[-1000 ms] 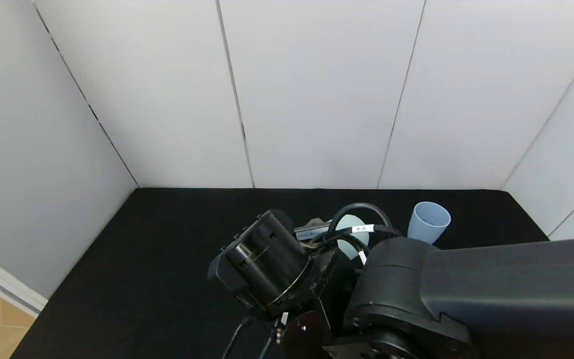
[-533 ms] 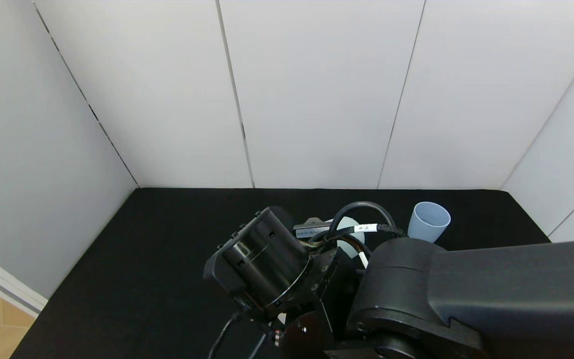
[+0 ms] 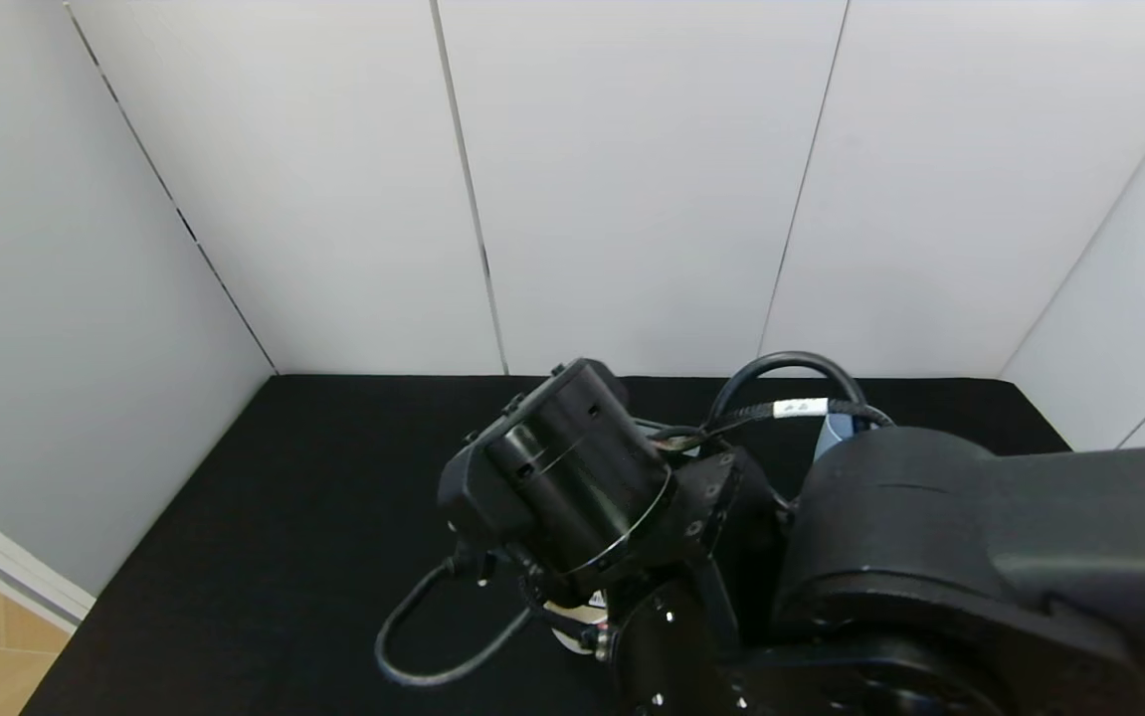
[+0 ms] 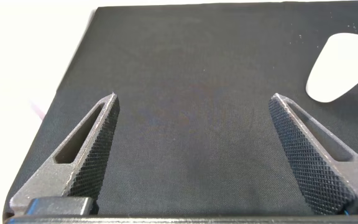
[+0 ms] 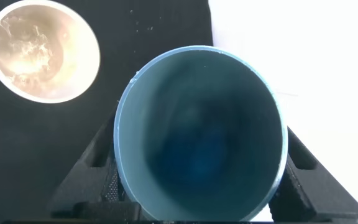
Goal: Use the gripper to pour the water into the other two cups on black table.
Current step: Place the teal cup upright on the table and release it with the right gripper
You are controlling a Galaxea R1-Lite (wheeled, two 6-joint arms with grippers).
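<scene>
three cups: right end effector (image 5: 201, 186) clamps a teal cup (image 5: 201, 134); cream cup (image 5: 41, 50) holds water; left end effector (image 4: 194, 155) gapes.

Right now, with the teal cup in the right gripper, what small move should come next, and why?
Probably shift the right gripper sideways to bring the teal cup over the light blue cup. The head view shows the light blue cup off to one side on the black table, so letting go here would be too early.
</scene>
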